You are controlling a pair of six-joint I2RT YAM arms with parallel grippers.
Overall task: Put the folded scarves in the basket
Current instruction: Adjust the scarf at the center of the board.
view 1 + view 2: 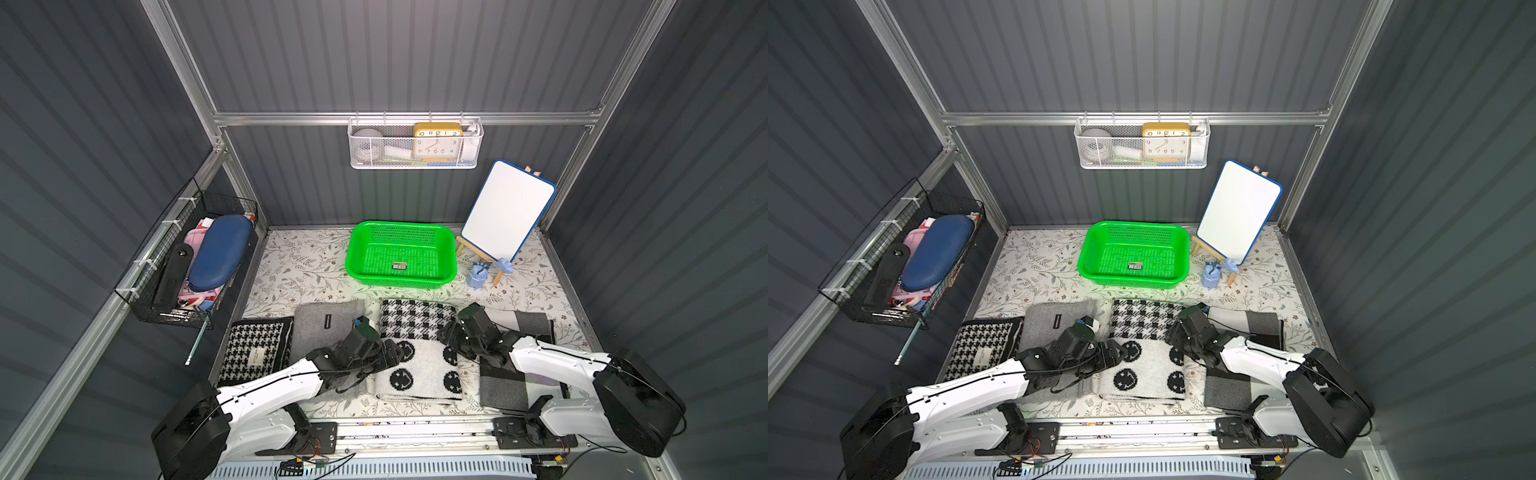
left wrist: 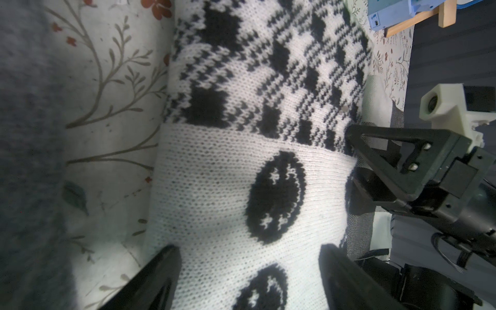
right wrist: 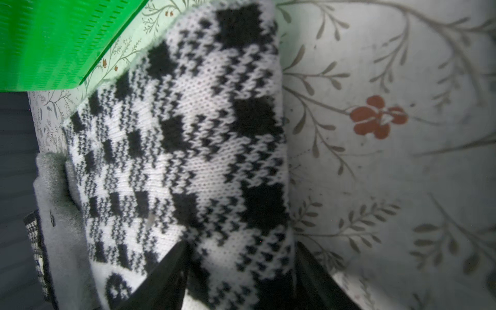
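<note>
Lying near the front, the scarf [image 1: 417, 368] is close to the basket [image 1: 401, 235] — not in it. The left gripper [image 2: 248, 248] stands open over its left edge. The right gripper [image 3: 241, 243] has its right edge between its jaws — gripping or not, I cannot tell.

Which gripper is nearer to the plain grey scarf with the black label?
Left. The left gripper sits at one edge of the smiley scarf, just beside the grey scarf. The right gripper is at that smiley scarf's opposite edge, farther away.
</note>
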